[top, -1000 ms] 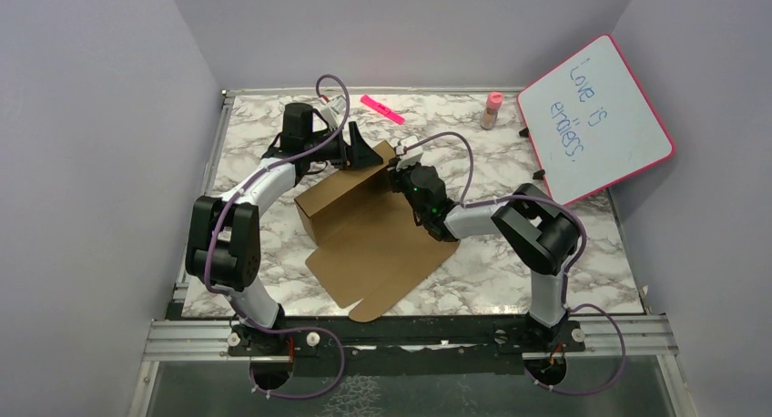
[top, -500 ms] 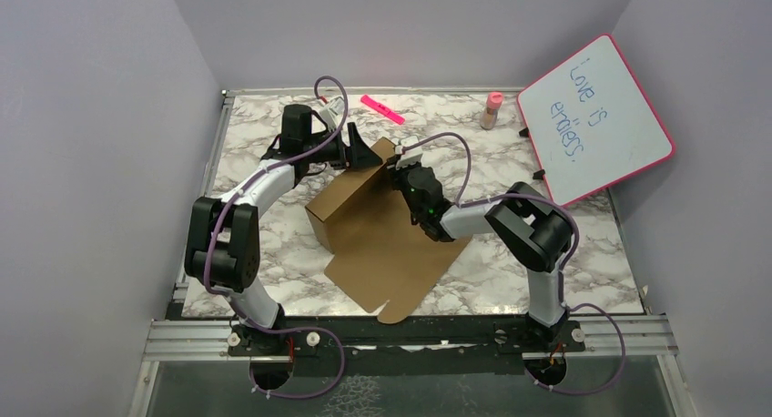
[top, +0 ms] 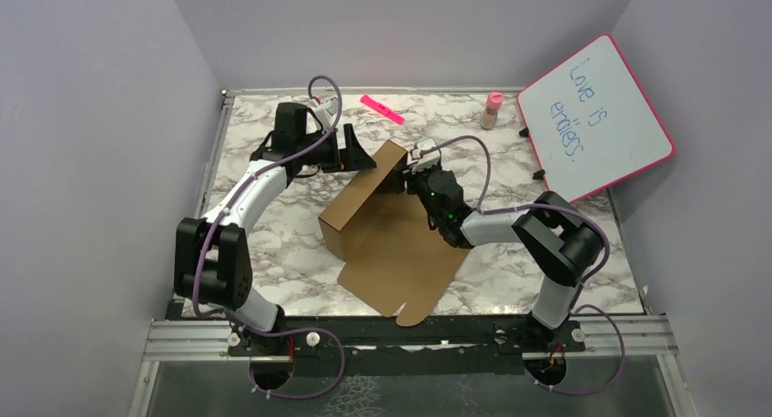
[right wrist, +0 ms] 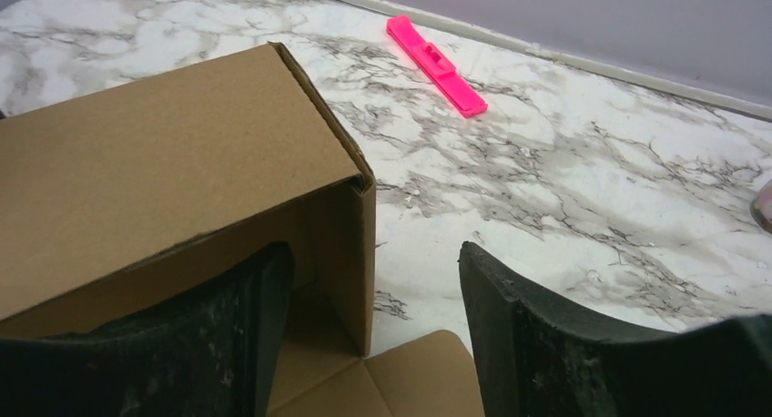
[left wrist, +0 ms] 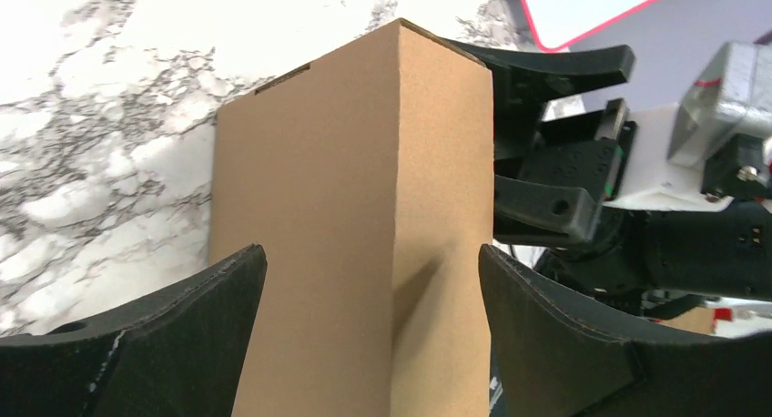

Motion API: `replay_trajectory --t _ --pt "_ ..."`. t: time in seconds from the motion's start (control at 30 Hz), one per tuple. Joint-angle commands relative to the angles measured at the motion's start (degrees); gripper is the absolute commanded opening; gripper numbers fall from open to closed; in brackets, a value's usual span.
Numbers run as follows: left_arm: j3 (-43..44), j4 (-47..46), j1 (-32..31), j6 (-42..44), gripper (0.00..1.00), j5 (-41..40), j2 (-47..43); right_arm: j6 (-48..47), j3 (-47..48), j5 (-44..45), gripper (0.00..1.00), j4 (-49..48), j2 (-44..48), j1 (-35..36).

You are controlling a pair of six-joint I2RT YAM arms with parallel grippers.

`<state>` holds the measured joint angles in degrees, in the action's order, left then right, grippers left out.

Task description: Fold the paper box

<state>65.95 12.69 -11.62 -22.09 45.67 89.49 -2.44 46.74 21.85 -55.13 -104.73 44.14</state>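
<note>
The paper box is brown cardboard, half folded: a raised wall runs from the middle of the table toward the back, and a flat flap spreads toward the near edge. My left gripper is at the box's far end, open. In the left wrist view the upright corner of the box stands between the fingers of the left gripper with a gap on each side. My right gripper is open at the same far end from the right. In the right wrist view the box's end wall stands between the fingers of the right gripper, the left one inside the box.
A pink flat tool lies at the back of the marble table. A small pink bottle stands at the back right, next to a pink-framed whiteboard leaning on the right wall. Grey walls close in left, right and behind.
My right gripper has opened and let go of the box wall. The box and right arm have shifted right and toward the near edge. The left gripper opened slightly wider.
</note>
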Motion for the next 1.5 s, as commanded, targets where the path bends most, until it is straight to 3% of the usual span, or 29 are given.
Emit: replay_trajectory --t 0.0,0.27,0.7,0.9,1.03,1.47 --pt "2.6 5.8 0.4 4.5 0.87 -8.4 -4.5 -0.1 -3.7 -4.6 0.74 1.6 5.0 0.0" --pt "3.7 12.9 -3.0 9.7 0.88 -23.8 -11.3 2.2 -8.6 -6.0 0.91 5.3 11.8 -0.2" --pt "6.4 18.6 -21.2 14.2 0.88 -54.9 -16.0 7.6 -22.3 -1.6 0.99 0.0 22.7 -0.2" --pt "9.8 21.4 -34.2 16.4 0.87 -74.7 -12.8 11.3 -29.7 3.2 1.0 -3.7 29.4 -0.2" --pt "12.2 23.7 -39.5 17.1 0.87 -86.2 -8.8 11.4 -31.8 6.9 1.0 -7.5 30.8 -0.2" --pt "13.6 25.3 -46.0 17.7 0.81 -103.0 2.8 11.9 -33.6 14.5 1.0 -7.2 35.3 -0.2"
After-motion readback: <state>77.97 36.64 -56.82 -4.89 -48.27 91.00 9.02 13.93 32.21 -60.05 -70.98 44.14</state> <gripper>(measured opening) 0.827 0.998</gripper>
